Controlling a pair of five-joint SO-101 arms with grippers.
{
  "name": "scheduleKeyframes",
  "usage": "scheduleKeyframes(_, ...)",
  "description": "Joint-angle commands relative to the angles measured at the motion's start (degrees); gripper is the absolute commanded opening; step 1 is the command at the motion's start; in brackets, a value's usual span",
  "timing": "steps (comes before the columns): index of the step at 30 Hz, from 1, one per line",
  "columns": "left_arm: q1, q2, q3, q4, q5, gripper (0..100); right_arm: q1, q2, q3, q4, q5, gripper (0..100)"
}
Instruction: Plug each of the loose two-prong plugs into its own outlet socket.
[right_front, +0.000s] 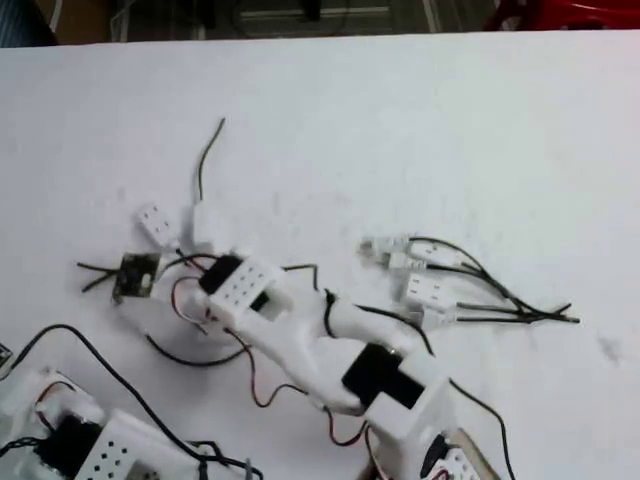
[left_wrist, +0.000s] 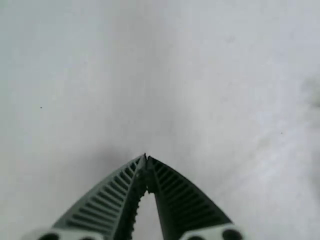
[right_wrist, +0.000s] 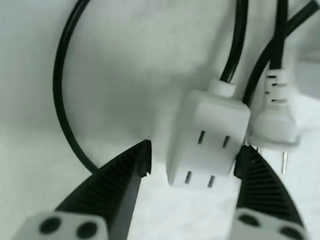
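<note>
In the right wrist view my right gripper (right_wrist: 194, 152) is open, its fingers on either side of a white socket block (right_wrist: 207, 137) with slot pairs and a black cable. A white two-prong plug (right_wrist: 274, 125) lies right beside the block, next to one finger. In the high view the right arm (right_front: 300, 330) stretches from the bottom right to a white block (right_front: 206, 226) and a small white socket piece (right_front: 156, 222) left of centre. My left gripper (left_wrist: 146, 159) is shut with nothing in it, over bare white table. The left arm (right_front: 100, 450) sits at the bottom left corner.
A cluster of white plugs (right_front: 425, 290) and sockets with black cables (right_front: 520, 305) lies right of centre. A black part (right_front: 135, 272) with wires sits at the left. Loose red and black arm wires (right_front: 200, 330) trail near the right arm.
</note>
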Motion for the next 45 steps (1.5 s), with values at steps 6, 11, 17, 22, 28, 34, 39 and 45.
scheduleKeyframes(6,-0.92,-0.57,-0.18,-0.88,0.09,2,5.93,8.40,-10.64,2.59,0.44,14.2)
scheduleKeyframes(11,-0.92,-0.57,-0.18,-0.88,0.09,2,9.63,14.46,-28.22,17.10,-1.85,7.8)
scheduleKeyframes(17,-0.92,-0.57,-0.18,-0.88,0.09,2,17.98,14.64,-45.71,30.55,-13.71,4.8)
scheduleKeyframes(22,-0.92,-0.57,-0.18,-0.88,0.09,2,27.65,14.99,-55.30,37.67,-28.22,4.8)
scheduleKeyframes(28,-0.92,-0.57,-0.18,-0.79,0.09,2,31.43,15.34,-53.63,37.85,-54.51,4.9)
scheduleKeyframes(34,-0.92,-0.57,-0.18,-0.79,0.09,2,28.09,19.12,-41.14,29.41,-79.21,5.0)
scheduleKeyframes(39,-0.92,-0.57,-0.18,-0.70,0.09,2,27.47,25.98,-40.79,26.24,-81.14,10.9)
scheduleKeyframes(45,-0.92,-0.57,-0.18,-0.79,-0.09,2,24.92,23.25,-52.13,37.67,-80.79,31.0)
